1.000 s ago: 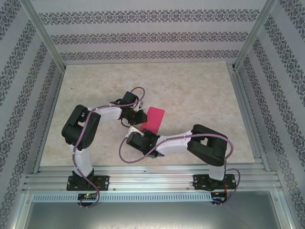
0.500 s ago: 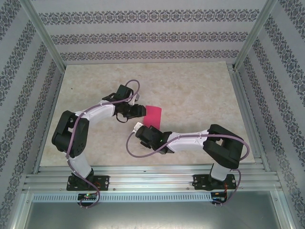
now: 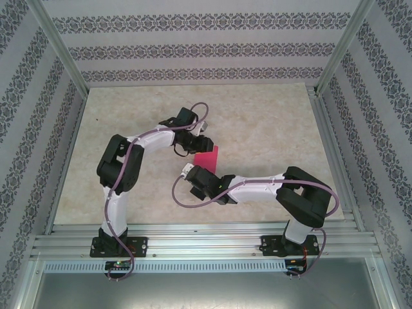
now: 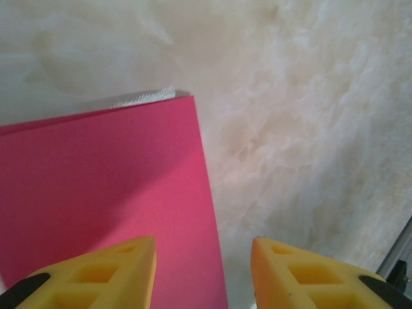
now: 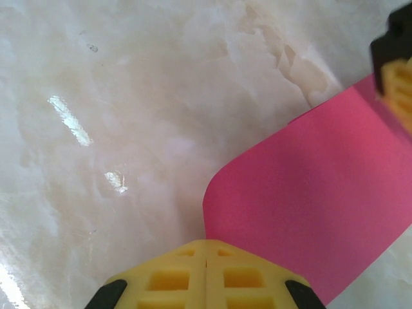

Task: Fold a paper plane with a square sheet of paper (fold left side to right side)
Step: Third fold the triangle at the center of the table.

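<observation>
**Pressing the pink fold**

The right gripper (image 5: pixel 206 273), closed on nothing, sets its tips at the rounded near edge of the square sheet of paper (image 5: pixel 322 212) (to flatten the bend, I'd guess). Beyond, the left gripper (image 4: pixel 203 270) hangs parted astride the sheet's straight edge, over the table (image 4: pixel 309 129)

— How was the robot built?
— Left arm (image 3: pixel 114 209) and right arm (image 3: pixel 254 188): white links, black joints, a purple cable (image 3: pixel 174 192) looping alongside.
— The left gripper (image 4: pixel 203 264)?
— Yellow fingers (image 4: pixel 302 273), square pockets behind the tips, black further back.
</observation>
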Tool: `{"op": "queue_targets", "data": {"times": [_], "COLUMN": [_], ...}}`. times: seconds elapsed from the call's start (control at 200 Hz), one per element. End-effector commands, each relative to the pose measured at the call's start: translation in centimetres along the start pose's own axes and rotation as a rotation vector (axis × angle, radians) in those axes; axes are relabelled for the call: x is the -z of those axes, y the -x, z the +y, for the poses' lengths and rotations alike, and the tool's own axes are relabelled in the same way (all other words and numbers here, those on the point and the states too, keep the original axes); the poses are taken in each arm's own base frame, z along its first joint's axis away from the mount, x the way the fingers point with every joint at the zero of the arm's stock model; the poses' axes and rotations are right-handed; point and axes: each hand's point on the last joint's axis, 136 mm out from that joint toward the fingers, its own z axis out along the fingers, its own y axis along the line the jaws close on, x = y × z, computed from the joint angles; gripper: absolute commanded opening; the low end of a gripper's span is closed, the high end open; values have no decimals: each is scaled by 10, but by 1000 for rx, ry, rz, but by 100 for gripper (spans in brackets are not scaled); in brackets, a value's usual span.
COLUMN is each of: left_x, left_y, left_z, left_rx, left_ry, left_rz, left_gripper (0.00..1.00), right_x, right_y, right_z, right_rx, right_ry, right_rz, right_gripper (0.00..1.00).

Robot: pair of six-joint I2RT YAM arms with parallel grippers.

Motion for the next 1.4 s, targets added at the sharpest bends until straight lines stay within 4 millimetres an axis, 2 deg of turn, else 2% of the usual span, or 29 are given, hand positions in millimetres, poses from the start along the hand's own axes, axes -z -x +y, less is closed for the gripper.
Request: {"op": "queue_targets", "data": {"times": [0.0, 0.11, 0.33, 0.515, 0.834, 0.959, 1.049, 1.114, 1.209, 1.284, 1.394], "left_x": [-7, -19, -28, -31, -33, -33, -32, -31, -29, -28, -27], "left_y": [-1, -8, -17, -18, -20, -18, -19, -18, -17, -16, -15], "left_z": [-3, 8, 23, 24, 24, 22, 22, 22, 20, 17, 16], "left_rx": [-38, -22, -7, -4, -3, -5, -8, -13, -20, -26, -29], "left_ry": [29, 55, 90, 92, 93, 89, 92, 96, 94, 87, 87], "left_rz": [34, 63, 90, 98, 104, 102, 105, 108, 109, 111, 113], "left_gripper": [43, 42, 41, 40, 39, 39, 39, 38, 38, 38, 38], "right_x": [3, 3, 6, 8, -1, -2, 10, 18, 28, 31, 25], "right_y": [4, 4, 2, -4, -13, -12, -10, -12, -12, -14, -16], "right_z": [-2, -5, -16, -32, -60, -61, -66, -69, -65, -54, -37], "right_rx": [-51, -78, -230, -368, -614, -634, -535, -451, -331, -190, -47], "right_ry": [25, 38, 138, 225, 377, 418, 292, 182, 103, 20, -33], "right_rz": [-24, -18, -11, -7, -20, -33, -81, -108, -128, -113, -48], "right_gripper": [0, 0, 0, 0, 0, 0, 12, 27, 36, 48, 53]}}
